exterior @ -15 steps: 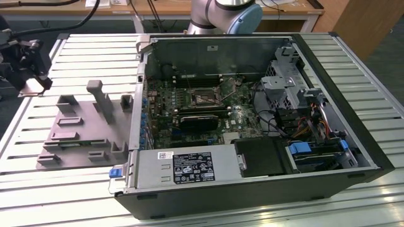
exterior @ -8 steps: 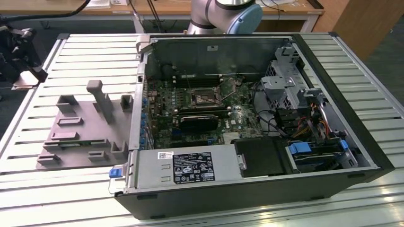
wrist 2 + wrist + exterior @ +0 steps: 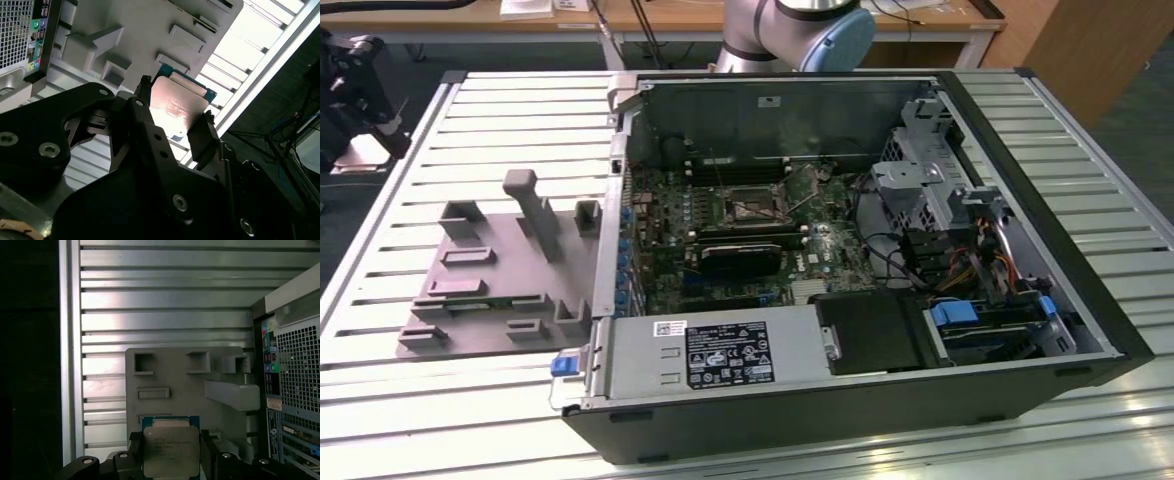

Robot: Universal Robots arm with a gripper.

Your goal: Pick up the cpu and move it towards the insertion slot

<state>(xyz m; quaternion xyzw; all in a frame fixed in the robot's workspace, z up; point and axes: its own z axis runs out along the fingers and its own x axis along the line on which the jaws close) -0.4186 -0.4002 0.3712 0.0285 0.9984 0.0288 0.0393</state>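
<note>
The black two-fingered gripper [image 3: 171,454] was clamped with its fingers wide apart on the small, flat, square, silvery-topped cpu [image 3: 170,450], one finger [image 3: 202,137] against each of two opposite edges. The chip sat squarely between the fingertips, its metal face toward the wrist. The grey plastic fixture plate [image 3: 200,390] lay well beyond the fingertips.

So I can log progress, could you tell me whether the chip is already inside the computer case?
No; in the first wrist view the gripper clasps the chip in the air, clear of the grey fixture, outside the case.
</note>
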